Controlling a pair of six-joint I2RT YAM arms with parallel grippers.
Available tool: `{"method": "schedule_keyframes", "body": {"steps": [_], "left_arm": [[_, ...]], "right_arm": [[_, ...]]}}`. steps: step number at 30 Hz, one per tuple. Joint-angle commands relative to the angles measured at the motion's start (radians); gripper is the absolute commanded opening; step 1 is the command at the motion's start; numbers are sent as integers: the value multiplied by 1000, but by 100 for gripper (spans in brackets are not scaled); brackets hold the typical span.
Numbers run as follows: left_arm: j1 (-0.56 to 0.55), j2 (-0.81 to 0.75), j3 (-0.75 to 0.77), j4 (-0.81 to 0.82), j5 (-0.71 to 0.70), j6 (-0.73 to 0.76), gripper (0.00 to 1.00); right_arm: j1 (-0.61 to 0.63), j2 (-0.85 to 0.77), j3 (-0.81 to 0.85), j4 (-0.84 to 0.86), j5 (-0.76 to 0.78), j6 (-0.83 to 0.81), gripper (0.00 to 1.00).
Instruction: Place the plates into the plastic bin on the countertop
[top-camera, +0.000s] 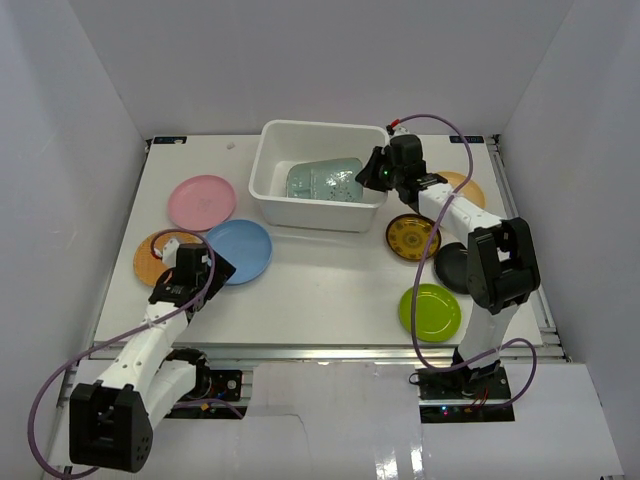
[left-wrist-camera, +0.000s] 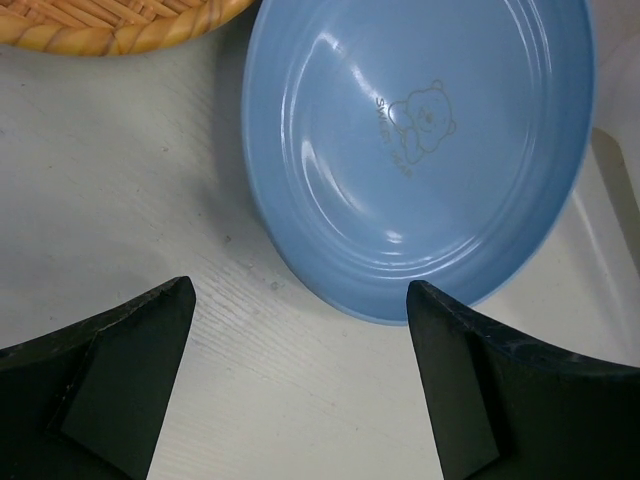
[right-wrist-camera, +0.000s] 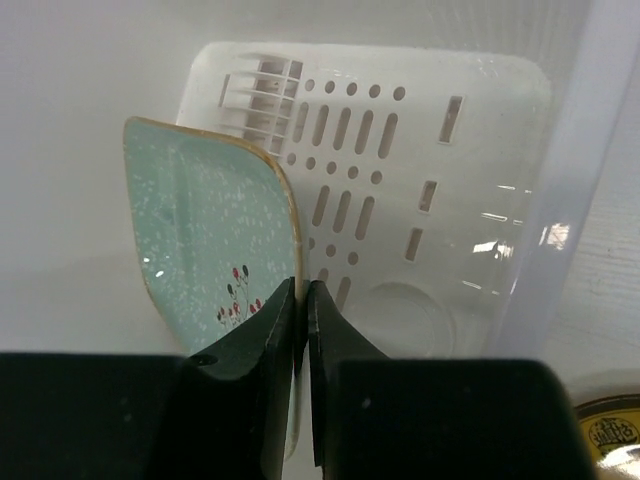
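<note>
plates lie spread over the countertop (top-camera: 330, 290) in the top view: pink plate (top-camera: 201, 201), blue plate (top-camera: 240, 250) and orange plate (top-camera: 158, 256) on the left; black-and-yellow plate (top-camera: 412, 237), black plate (top-camera: 455, 268), lime plate (top-camera: 430, 312) and peach plate (top-camera: 465, 187) on the right. we see the pale green dish (top-camera: 325, 180) tilted inside the plastic bin (top-camera: 315, 213) at the far middle. the left gripper (top-camera: 207, 263) sits just beside the blue plate's near-left edge, and the right gripper (top-camera: 375, 170) reaches over the bin's right rim.

from the left wrist, we find the left gripper (left-wrist-camera: 300, 290) spread wide with nothing between its fingers (left-wrist-camera: 120, 360). the blue plate (left-wrist-camera: 420, 150) lies just ahead of the tips, and its bear print shows only here. the orange plate (left-wrist-camera: 110, 25) turns out to have a woven look.

from the right wrist, the right gripper (right-wrist-camera: 301, 290) is all but closed, and the rim of the pale green dish (right-wrist-camera: 205, 230) runs down into the narrow gap, so we read it as pinched there. the dish stands on edge against the slotted floor of the plastic bin (right-wrist-camera: 400, 150). its small flower motif shows only here. the black-and-yellow plate (right-wrist-camera: 610, 435) peeks in outside the bin wall.
</note>
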Motion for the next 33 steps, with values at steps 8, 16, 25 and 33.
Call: {"method": "schedule_keyframes", "body": {"steps": [8, 16, 25, 33], "left_arm": [[4, 123, -38, 153, -38, -46, 91], [4, 163, -61, 233, -33, -54, 73], [4, 246, -58, 285, -36, -34, 32], [4, 143, -38, 218, 13, 12, 0]], "right_arm": [[9, 3, 2, 111, -2, 16, 59], [19, -120, -12, 125, -7, -40, 84], [64, -290, -29, 133, -56, -96, 97], [70, -415, -112, 140, -87, -107, 98]]}}
